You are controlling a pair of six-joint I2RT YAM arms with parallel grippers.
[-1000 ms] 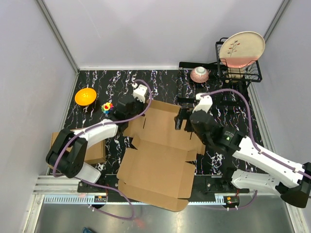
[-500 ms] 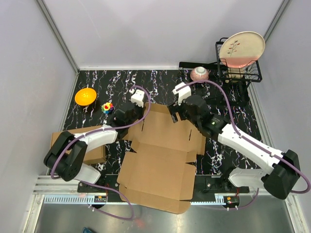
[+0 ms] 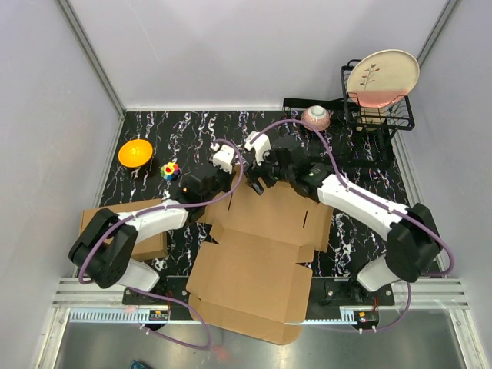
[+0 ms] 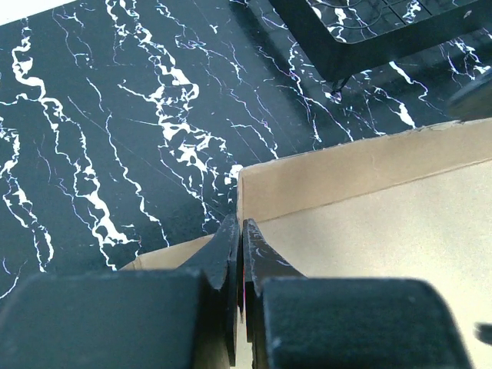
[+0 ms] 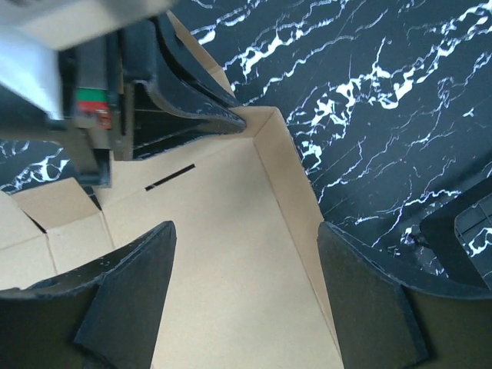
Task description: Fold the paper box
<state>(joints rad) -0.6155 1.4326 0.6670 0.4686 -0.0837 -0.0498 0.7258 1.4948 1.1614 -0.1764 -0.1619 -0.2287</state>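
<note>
The left tool (image 4: pixel 240 234) is clamped on the far-left corner of the paper box (image 3: pixel 254 246); the right tool (image 5: pixel 244 231) hangs spread wide just above the flap beside it.

The left gripper (image 4: pixel 241 227) pinches the box (image 4: pixel 369 207) near its corner; beyond the box lie the table (image 4: pixel 115 115) and rack (image 4: pixel 369 31).

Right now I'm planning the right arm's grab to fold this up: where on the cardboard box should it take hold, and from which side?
Probably the top edge of the far flap of the cardboard box, coming from above. It seems to stand up as a thin wall, and the open right gripper hangs over it. The left gripper sits shut at its corner.
</note>
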